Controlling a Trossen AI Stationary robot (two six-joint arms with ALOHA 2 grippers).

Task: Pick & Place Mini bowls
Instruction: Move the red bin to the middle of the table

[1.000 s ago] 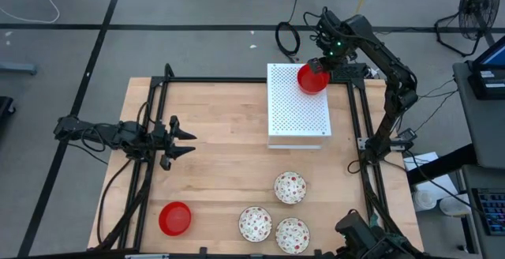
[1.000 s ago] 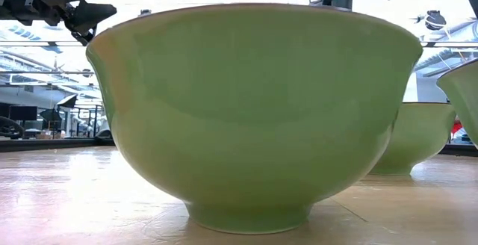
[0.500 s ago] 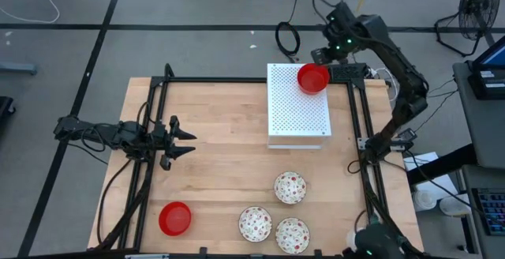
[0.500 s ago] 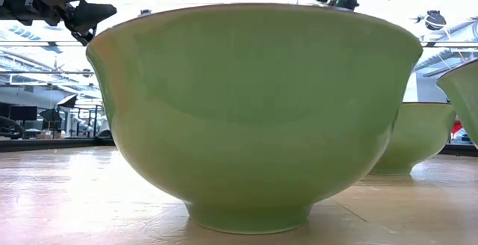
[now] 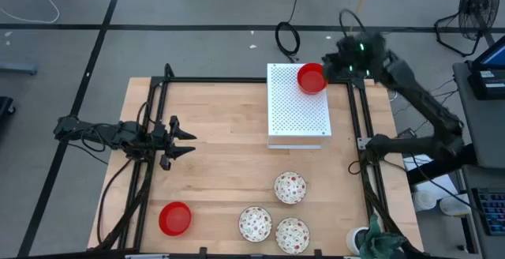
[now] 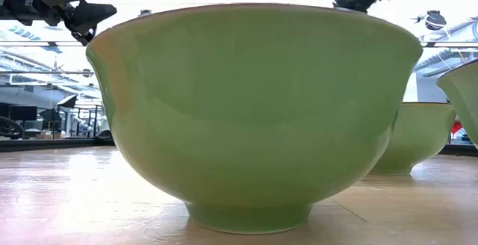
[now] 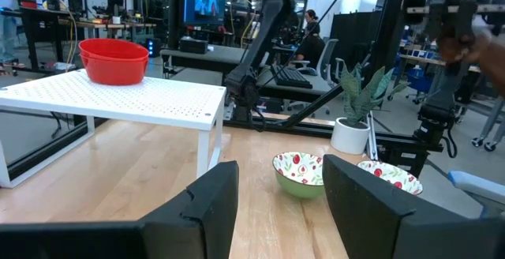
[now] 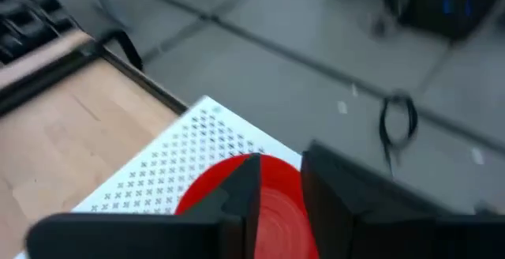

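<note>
The right gripper (image 5: 341,63), jaws narrowly parted and empty, has withdrawn toward 3 o'clock from the red bowl (image 5: 312,78), which remains on the white board (image 5: 297,109) at 1 o'clock. The left gripper (image 5: 186,141) stays at 9 o'clock over the bench (image 5: 221,172), jaws open and empty.

The pale wooden tabletop (image 5: 229,164) carries a white perforated rectangular board (image 5: 297,109) on short legs at its far side, one glossy red mini bowl (image 5: 175,218) near the front edge, and — further right — three white, red-speckled mini bowls (image 5: 289,187) clustered together.
</note>
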